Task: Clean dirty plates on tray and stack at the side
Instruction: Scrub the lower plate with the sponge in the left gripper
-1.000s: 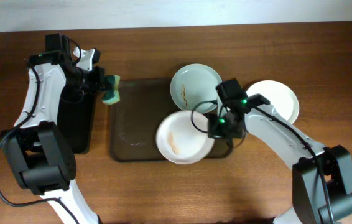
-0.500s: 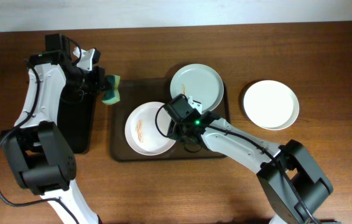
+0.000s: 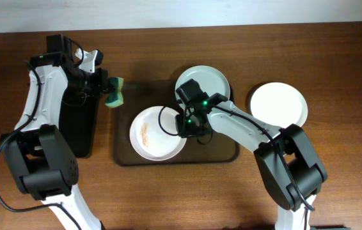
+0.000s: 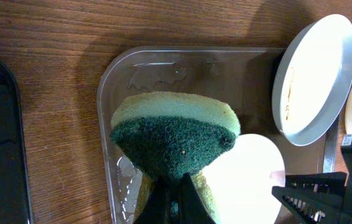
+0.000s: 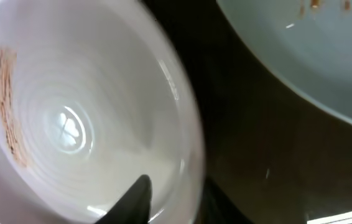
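Right pincer (image 3: 185,126) was found closing on the right-hand rim of the near plate (image 3: 157,132). One finger (image 5: 135,196) lay inside the dish and the rim passed between the jaws. We judged this hold to be a brace, meant to pin the plate on the tray (image 3: 130,105) so that it would not slide under scrubbing. That plate sat in the tray's near half, and its brownish smear (image 5: 8,112) lay on the side away from the pincer, fully exposed.

Left pincer (image 4: 176,202) was clamped narrow on a yellow sponge (image 4: 175,134) with a green scouring face. It held the sponge at the tray's far left corner, apart from the plate. We took this as a ready position, with wiping not yet begun.

The far plate (image 3: 212,82), also smeared, lay in the tray's far right corner, just beside the near one. A third plate (image 3: 279,107), showing no marks, rested alone on the table (image 3: 168,51) to the right of the tray. We read it as the start of the stack. A black tray (image 3: 82,134) lay beneath the left arm.
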`<action>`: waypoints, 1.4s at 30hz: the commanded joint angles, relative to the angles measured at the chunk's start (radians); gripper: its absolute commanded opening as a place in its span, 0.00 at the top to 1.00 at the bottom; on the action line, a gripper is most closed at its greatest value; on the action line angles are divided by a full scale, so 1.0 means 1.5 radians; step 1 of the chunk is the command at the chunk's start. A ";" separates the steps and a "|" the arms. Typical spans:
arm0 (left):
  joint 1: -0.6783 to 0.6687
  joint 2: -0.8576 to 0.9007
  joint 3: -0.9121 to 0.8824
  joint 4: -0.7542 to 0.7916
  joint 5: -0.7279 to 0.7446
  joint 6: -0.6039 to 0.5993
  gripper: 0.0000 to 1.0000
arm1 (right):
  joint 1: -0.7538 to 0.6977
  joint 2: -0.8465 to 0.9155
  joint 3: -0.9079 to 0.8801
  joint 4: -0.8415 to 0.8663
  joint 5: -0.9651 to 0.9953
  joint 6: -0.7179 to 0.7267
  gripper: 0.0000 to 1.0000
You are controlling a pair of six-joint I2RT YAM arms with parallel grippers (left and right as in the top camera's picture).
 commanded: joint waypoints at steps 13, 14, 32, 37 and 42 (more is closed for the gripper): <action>-0.002 -0.003 0.004 -0.027 0.062 0.034 0.99 | 0.002 0.048 0.008 0.037 -0.033 0.139 0.96; -0.002 -0.003 0.004 -0.056 0.122 0.088 1.00 | 0.001 0.048 0.008 0.037 -0.034 0.143 0.96; -0.169 -0.003 -0.293 0.218 -0.137 -0.081 1.00 | -0.029 0.048 0.008 0.067 -0.075 0.155 0.96; -0.169 -0.003 -0.288 0.116 0.095 0.057 0.99 | -0.029 0.048 0.008 0.067 -0.075 0.155 0.96; -0.142 -0.003 -0.287 0.111 -0.072 0.038 0.99 | -0.029 0.048 0.008 0.067 -0.075 0.155 0.96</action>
